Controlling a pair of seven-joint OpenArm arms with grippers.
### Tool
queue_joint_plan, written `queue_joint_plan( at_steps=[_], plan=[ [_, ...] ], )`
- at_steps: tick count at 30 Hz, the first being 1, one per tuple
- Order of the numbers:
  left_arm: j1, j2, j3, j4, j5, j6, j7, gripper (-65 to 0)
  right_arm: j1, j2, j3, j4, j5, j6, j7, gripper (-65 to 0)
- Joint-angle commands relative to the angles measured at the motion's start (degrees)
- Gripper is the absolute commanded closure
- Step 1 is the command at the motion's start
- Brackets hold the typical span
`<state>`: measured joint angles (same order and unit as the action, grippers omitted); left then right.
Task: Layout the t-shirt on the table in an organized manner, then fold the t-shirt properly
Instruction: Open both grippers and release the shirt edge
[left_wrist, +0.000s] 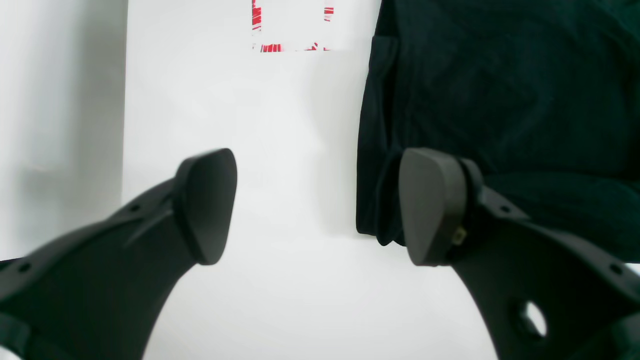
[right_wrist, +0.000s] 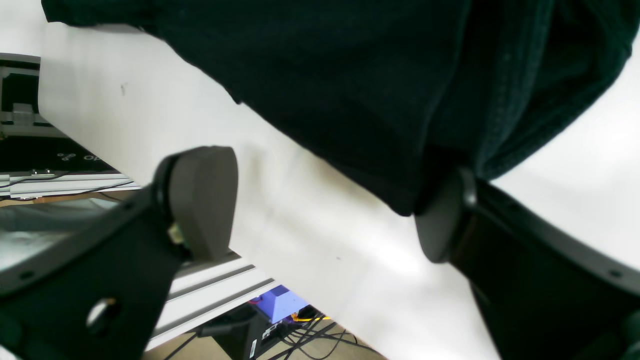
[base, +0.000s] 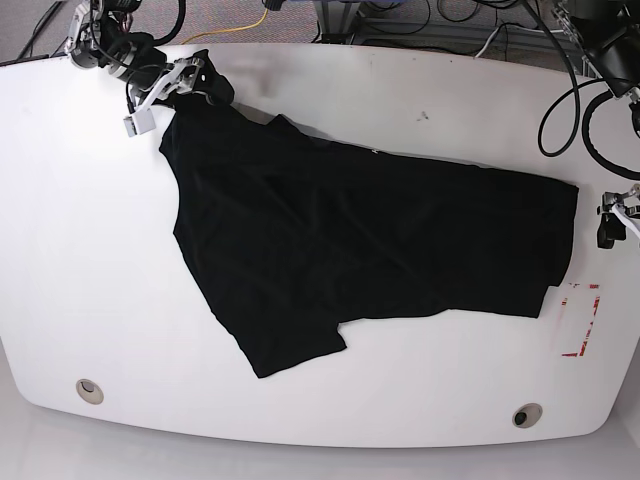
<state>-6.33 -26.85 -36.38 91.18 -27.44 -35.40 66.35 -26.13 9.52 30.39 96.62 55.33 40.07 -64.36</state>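
Between open tools (base: 612, 222) (base: 175, 85): t-shirt (base: 360, 240) spread on table (base: 80, 250).

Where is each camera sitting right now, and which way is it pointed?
Left wrist: behind the open left gripper, looking down at the t-shirt edge, the table and red tape marks.
Right wrist: behind the open right gripper, at the table's far edge; neither finger touches the cloth.
Base: overhead, facing the whole tabletop; both grippers show at opposite ends of the shirt.
All views share the t-shirt and table.
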Motion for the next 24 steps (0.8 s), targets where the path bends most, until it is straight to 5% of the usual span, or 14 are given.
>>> queue_joint_plan(
  at_steps=[1,13,20,24],
  plan=[
    [-0.7,-1.3,-0.3,1.0,-0.6,0.0,-1.2,-47.8,0.5,0.5,0.2,0.3,-1.0,-0.3,-1.0,-49.6],
    [0.7,-1.2,-0.3,1.0,-0.7,0.0,-1.2,-47.8,0.9,0.4,0.1,0.4,-1.0,-0.2,-2.2,-18.5],
    [0.7,-1.2,-0.3,1.0,-0.7,0.0,-1.2,-47.8,1.6,0.4,0.1,0.5,-1.0,-0.2,-4.2,-5.2],
    [0.7,-1.2,-0.3,1.0,-0.7,0.0,-1.2,-47.8,2.3,0.6,0.2,2.0,1.5,-0.2,-6.8,-3.0]
  ],
)
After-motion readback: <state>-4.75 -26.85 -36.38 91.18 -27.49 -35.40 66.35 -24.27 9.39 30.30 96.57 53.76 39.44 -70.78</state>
